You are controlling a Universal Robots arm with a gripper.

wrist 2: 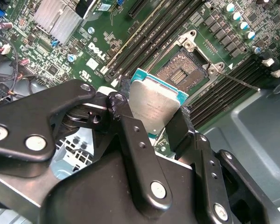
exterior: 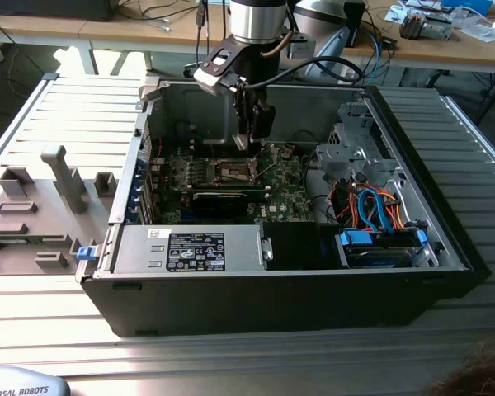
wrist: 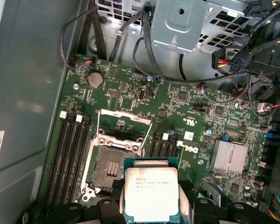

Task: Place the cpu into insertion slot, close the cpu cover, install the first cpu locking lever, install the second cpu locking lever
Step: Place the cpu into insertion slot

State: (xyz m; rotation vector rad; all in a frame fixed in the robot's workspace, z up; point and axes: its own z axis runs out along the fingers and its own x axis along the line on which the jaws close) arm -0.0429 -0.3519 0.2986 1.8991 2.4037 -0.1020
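Open computer case [exterior: 272, 305] lies on a slatted metal table [exterior: 66, 107], and the arm reaches into it from the upper middle of the exterior view.

Gripper [wrist 2: 151, 112]: closed on the cpu [wrist 2: 154, 105]. One black finger [wrist 2: 130, 126] presses against each of two opposite edges. The chip's silver top faces the cameras in both wrist views.

Cpu position: held in the air above the green board [wrist: 186, 100], near the insertion slot [wrist: 113, 163] and not seated in it.

Insertion slot: centre of the exterior view [exterior: 235, 171], just below the gripper [exterior: 252, 136]. Its dark pin field is exposed.

Cpu cover [wrist: 126, 117]: swung up off the slot, standing at its far edge in the first wrist view.

A thin lever rod [wrist 2: 240, 82] projects from one corner of the slot.
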